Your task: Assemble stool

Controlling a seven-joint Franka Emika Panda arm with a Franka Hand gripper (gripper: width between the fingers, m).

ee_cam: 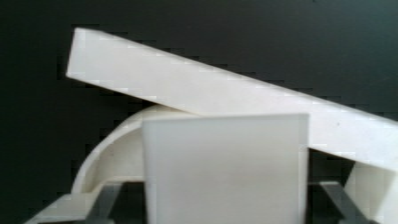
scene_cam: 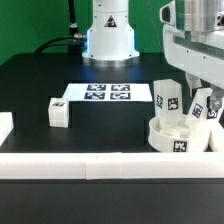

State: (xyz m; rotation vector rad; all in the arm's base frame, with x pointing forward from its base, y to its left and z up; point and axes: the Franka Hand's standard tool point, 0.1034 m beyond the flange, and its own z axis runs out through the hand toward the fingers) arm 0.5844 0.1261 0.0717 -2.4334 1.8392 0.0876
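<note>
The round white stool seat (scene_cam: 178, 140) lies at the exterior view's right, near the front rail. One tagged leg block (scene_cam: 167, 99) stands upright on its far left side. My gripper (scene_cam: 203, 98) hangs over the seat's right side, shut on a second leg block (scene_cam: 205, 110) that reaches down to the seat. In the wrist view this held leg (ee_cam: 228, 160) fills the space between my fingers (ee_cam: 112, 200), with my gripper (ee_cam: 226, 205) closed on it. The seat's curved rim (ee_cam: 118, 150) shows behind it, and a white side rail crosses at a slant.
A loose leg block (scene_cam: 58, 112) lies on the black table at the exterior view's left, and another white piece (scene_cam: 5, 126) is at the left edge. The marker board (scene_cam: 105, 93) lies in the middle. A long white rail (scene_cam: 90, 164) runs along the front. The robot base (scene_cam: 108, 40) stands behind.
</note>
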